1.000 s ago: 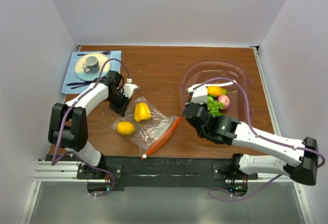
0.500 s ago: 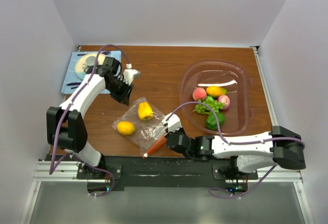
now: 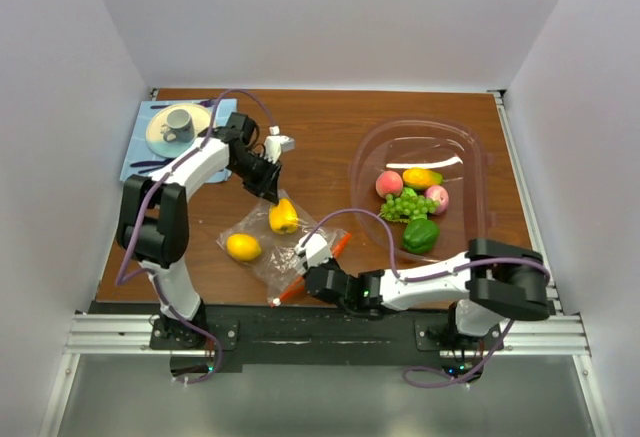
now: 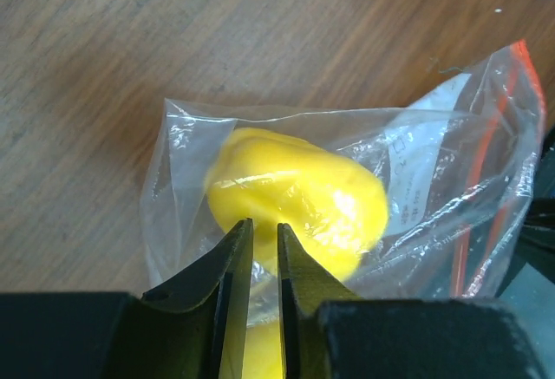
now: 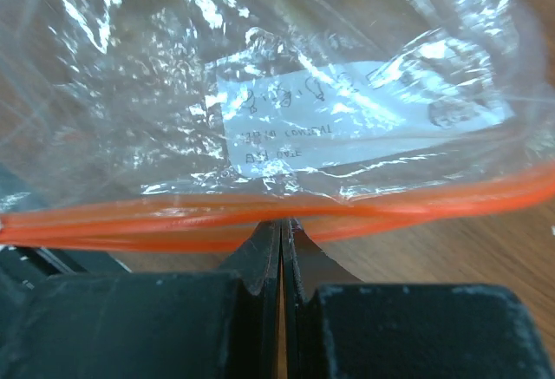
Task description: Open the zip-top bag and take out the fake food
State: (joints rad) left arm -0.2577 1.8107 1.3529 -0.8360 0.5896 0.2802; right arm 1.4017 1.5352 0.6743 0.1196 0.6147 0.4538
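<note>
Grip came first at the zip end: my right claw point(image 5: 284, 221) was clenched tight, its tips at the near edge of the orange zip strip point(image 5: 173, 223), low over the table point(image 3: 320, 137), because that edge is where the zip-top bag point(image 3: 268, 257) opens. Whether any film was caught between the tips I could not tell; the strip ran across just past them. The bag lay flat near my side of the table, between my two arms, with its mouth toward the right arm and its closed end toward the left. Two yellow pieces seemed to be inside: a yellow pepper point(image 4: 299, 201) at the far end and a lemon point(image 3: 243, 247) near it. My left claw point(image 4: 263, 223) hung over the pepper, jaws parted only a slit, with nothing visibly between them. I judged it was there to pin the closed end so the pouch would not slide when the mouth was pulled. The other fake food point(image 3: 410, 202) sat in the clear tub point(image 3: 420, 124), well apart from the bag, but I took the job as still to do.
</note>
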